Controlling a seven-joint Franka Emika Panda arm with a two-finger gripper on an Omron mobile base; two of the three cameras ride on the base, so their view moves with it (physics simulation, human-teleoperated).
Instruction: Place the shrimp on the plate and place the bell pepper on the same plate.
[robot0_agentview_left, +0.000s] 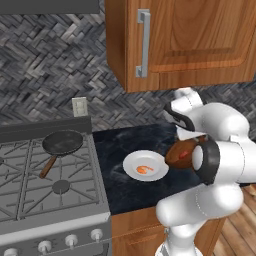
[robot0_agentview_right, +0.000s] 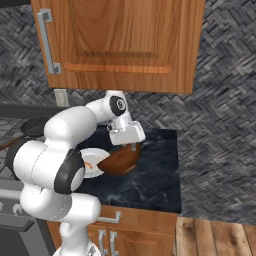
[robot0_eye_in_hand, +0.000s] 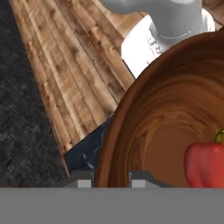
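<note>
Shrimp (robot0_agentview_left: 144, 169) on plate (robot0_agentview_left: 132, 167), plate on counter (robot0_agentview_left: 125, 140) right of stove (robot0_agentview_left: 30, 200). Pan (robot0_agentview_left: 62, 142) on stove. Bowl (robot0_agentview_right: 120, 159) just right of plate; bell pepper (robot0_eye_in_hand: 205, 165) in bowl.

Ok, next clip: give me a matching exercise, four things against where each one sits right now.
Things:
1. shrimp
2. bell pepper
3. frying pan
4. wooden bowl

Places:
A. inside the wooden bowl
B. on the stove
C. on the white plate
D. held in the gripper, right of the plate

Pairs: 1-C, 2-A, 3-B, 4-D
</note>
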